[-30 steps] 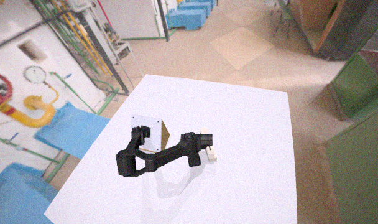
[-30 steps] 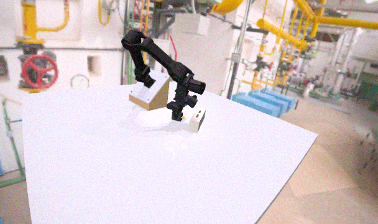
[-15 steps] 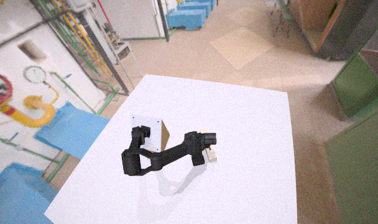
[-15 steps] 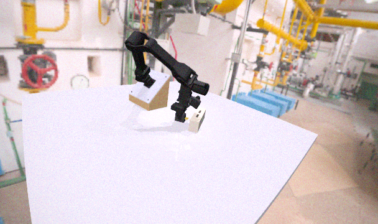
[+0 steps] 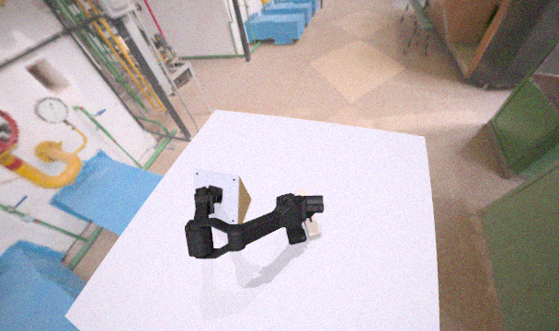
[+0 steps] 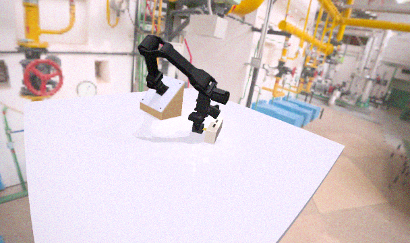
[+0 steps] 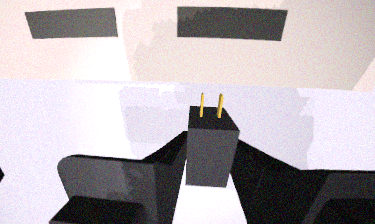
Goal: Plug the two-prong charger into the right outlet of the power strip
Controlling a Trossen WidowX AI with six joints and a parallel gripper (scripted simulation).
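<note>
While gripper (image 7: 211,165) clamps dark charger (image 7: 211,150) (fingers narrowed onto its body), gold prongs (image 7: 211,105) point toward power strip (image 7: 248,60), apart from right outlet (image 7: 232,23).

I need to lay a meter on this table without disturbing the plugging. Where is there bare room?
The wide stretch of table between the near edge and the arm's shadow is bare, as is the strip beyond the power strip toward the right edge. It is crowded around the base block and where the tool, shut on the charger, faces the power strip.
</note>
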